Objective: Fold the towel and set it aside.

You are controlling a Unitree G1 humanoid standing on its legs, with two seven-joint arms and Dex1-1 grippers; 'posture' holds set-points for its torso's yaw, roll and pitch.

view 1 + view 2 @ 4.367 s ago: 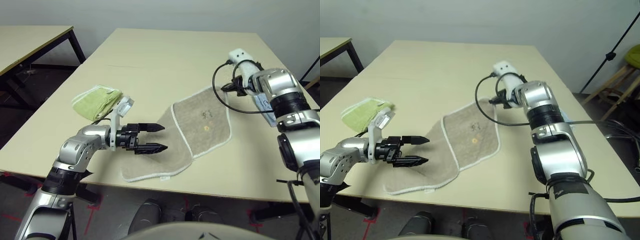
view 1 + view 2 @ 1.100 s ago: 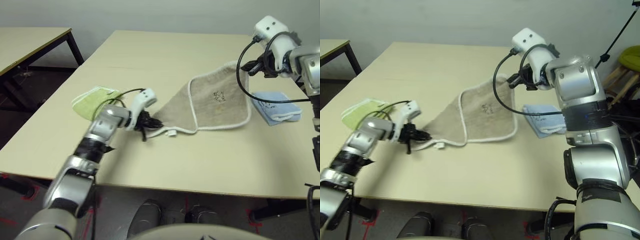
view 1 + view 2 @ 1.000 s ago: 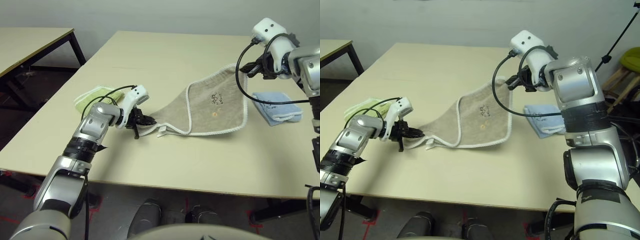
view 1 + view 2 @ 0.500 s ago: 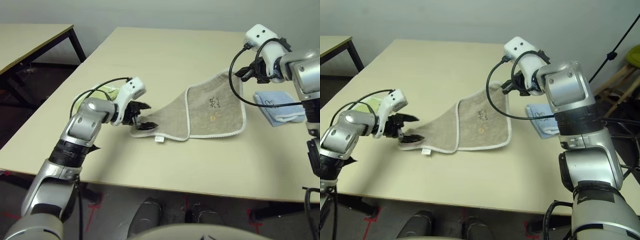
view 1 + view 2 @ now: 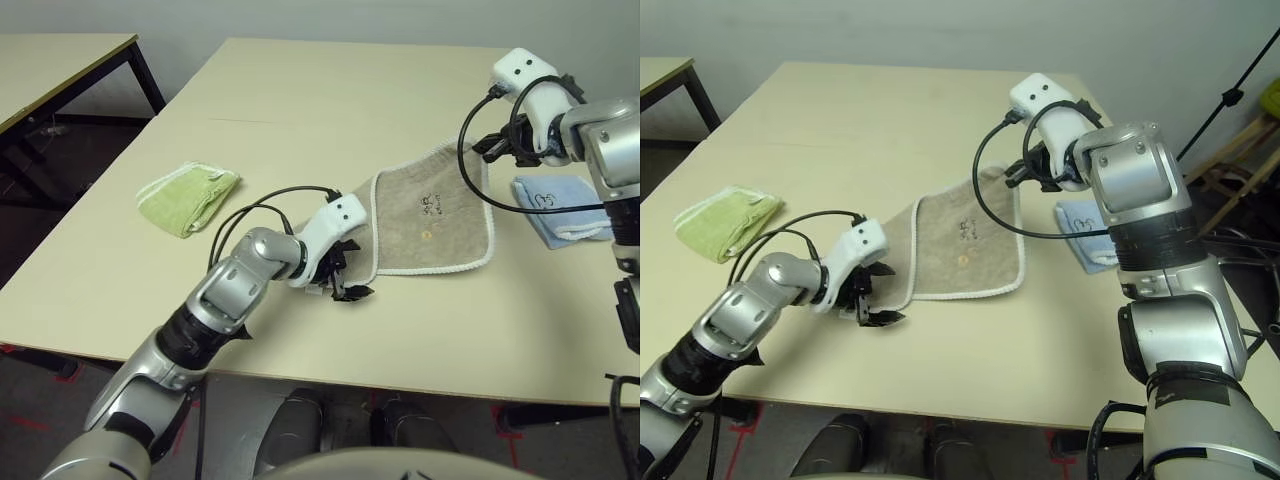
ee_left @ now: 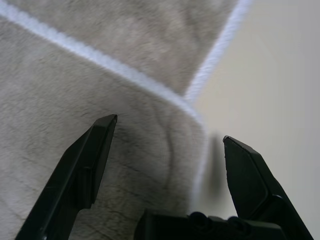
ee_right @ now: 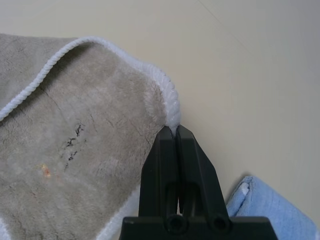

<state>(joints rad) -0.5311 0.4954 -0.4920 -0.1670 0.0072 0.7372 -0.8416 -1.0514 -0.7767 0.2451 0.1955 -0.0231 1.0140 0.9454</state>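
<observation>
So our left claw [image 5: 345,283] is spread wide with nothing in it, both fingers [image 6: 85,165] clear of the cloth, hovering right over the near left end of the towel [image 5: 425,215]. From the wrist view we can see the white-stitched edge running between the fingers, with one layer of the beige terry folded over another just past the tips, and bare table [image 5: 300,120] off to one side of the claw. Our right claw [image 7: 172,132] is pinched tight on the towel's far corner, right at the white edging, and that corner is lifted well up off the table while the rest of the cloth slopes down from it. Just under and back from that claw we can see the small dark print and the yellow dot on the towel. So the towel stretches between our two claws, roughly mid-table, wide at the right claw's end and bunched narrow at the left claw's end. Just beside the right claw, on its outer side, sits the blue cloth [image 5: 560,205], folded, near the towel's edge but apart from it. Well off to the outer side of the left claw lies the green cloth [image 5: 188,193], also folded. A black cable loops from each wrist.
</observation>
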